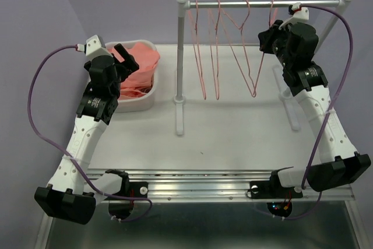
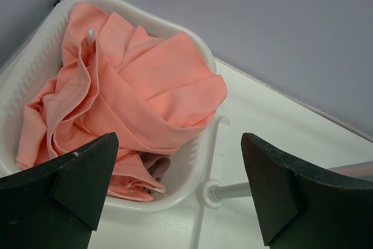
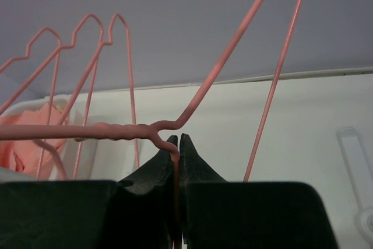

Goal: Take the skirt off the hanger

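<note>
Skirt (image 1: 138, 61) is laid in basket (image 1: 144, 102) at 10 o'clock. Left gripper (image 2: 178, 155) is held wide, right gripper (image 3: 179, 141) clamped on bare hanger (image 3: 116, 130); release is likely needed.

White table (image 1: 233, 138) with a white basket (image 1: 140, 104) and a hanger rack (image 1: 180, 56) on it

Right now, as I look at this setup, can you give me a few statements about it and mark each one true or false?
1. The pink skirt lies crumpled in the white basket. True.
2. The left arm's jaws are shut on the skirt. False: they stand open above the basket and hold nothing.
3. The right arm's jaws are shut on a pink wire hanger. True.
4. The rack carries a hanging garment. False: only bare hangers hang from it.
</note>
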Tool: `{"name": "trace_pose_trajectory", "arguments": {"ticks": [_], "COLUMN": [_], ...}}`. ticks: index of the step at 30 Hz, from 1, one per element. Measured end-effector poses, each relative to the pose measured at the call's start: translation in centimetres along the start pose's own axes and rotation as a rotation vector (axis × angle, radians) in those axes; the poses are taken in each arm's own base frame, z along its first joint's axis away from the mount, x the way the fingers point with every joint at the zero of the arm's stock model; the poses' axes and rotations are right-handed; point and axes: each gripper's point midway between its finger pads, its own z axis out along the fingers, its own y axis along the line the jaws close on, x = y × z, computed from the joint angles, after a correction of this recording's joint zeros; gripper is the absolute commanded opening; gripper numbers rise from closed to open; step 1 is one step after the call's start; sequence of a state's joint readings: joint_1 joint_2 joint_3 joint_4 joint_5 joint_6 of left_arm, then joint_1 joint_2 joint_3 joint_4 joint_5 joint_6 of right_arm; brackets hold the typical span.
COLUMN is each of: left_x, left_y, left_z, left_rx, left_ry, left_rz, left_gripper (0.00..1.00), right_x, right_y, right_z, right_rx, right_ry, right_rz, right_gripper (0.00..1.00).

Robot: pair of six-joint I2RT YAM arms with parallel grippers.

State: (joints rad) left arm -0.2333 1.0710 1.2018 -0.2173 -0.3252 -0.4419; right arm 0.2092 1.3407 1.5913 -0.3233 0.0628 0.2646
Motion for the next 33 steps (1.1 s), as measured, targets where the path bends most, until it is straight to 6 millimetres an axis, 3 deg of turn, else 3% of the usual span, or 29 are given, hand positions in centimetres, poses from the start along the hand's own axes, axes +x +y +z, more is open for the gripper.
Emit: {"name": "trace_pose_trajectory", "arguments": {"ticks": [7, 10, 12, 17, 19, 22, 29, 33], "left_x": [0.3, 0.4, 0.3, 0.3, 0.1, -0.1, 0.5, 2.2], "left_y": [-0.1, 0.0, 0.0, 0.0, 0.0, 0.0, 0.6, 1.6], "left_z": [-0.2, -0.3, -0.3, -0.4, -0.6, -1.1, -1.9, -2.2], "left_rx": [0.007, 0.006, 0.007, 0.009, 0.010, 0.012, 0.004, -0.022], "left_ry": [0.003, 0.004, 0.002, 0.001, -0.003, -0.006, 0.013, 0.058], "left_rz": [0.001, 0.001, 0.001, -0.001, -0.006, -0.014, -0.023, -0.021], "left_gripper": [0.99, 0.99, 0.99, 0.99, 0.99, 0.99, 0.99, 0.99], "right_x": [0.6, 0.4, 0.5, 1.9, 2.1, 1.5, -1.4, -0.6], "right_y": [-1.3, -1.5, -1.5, -1.9, -2.0, -1.9, -2.0, -2.2], "right_z": [0.7, 0.7, 0.8, 0.8, 0.4, -0.8, -6.0, -7.9], "right_rx": [0.067, 0.076, 0.076, 0.083, 0.086, 0.088, 0.104, 0.121], "right_ry": [-0.022, -0.036, -0.038, -0.012, -0.006, -0.016, -0.076, -0.034], "right_rz": [0.027, 0.032, 0.033, 0.043, 0.044, 0.049, 0.072, 0.104], "right_gripper": [0.06, 0.17, 0.37, 0.68, 1.00, 1.00, 1.00, 1.00]}}
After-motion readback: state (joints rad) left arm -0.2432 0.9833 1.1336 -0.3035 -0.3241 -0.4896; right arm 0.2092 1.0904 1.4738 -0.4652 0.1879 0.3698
